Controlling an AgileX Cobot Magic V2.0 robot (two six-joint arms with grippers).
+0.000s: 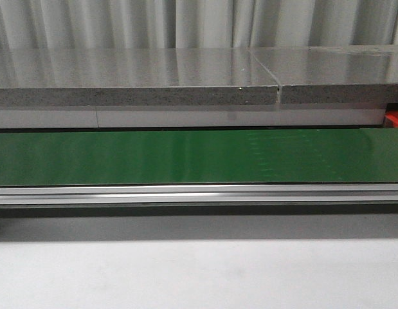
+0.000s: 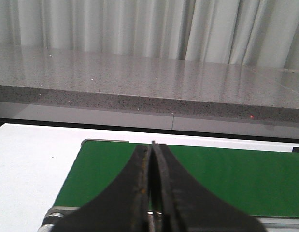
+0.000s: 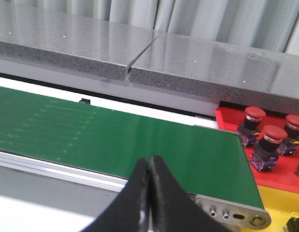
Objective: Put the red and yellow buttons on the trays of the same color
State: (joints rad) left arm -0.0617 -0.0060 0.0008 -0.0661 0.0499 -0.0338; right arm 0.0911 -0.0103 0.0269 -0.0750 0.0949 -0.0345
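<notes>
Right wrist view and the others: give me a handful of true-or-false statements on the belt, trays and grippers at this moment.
1. The green conveyor belt carries no buttons. True.
2. Red buttons sit on the yellow tray. False: they sit on the red tray; the yellow tray is beside it.
3. The left gripper is open. False: its fingers are pressed together.
4. The right gripper is shut, holding nothing. True.
5. A grey stone counter runs behind the belt. True.
</notes>
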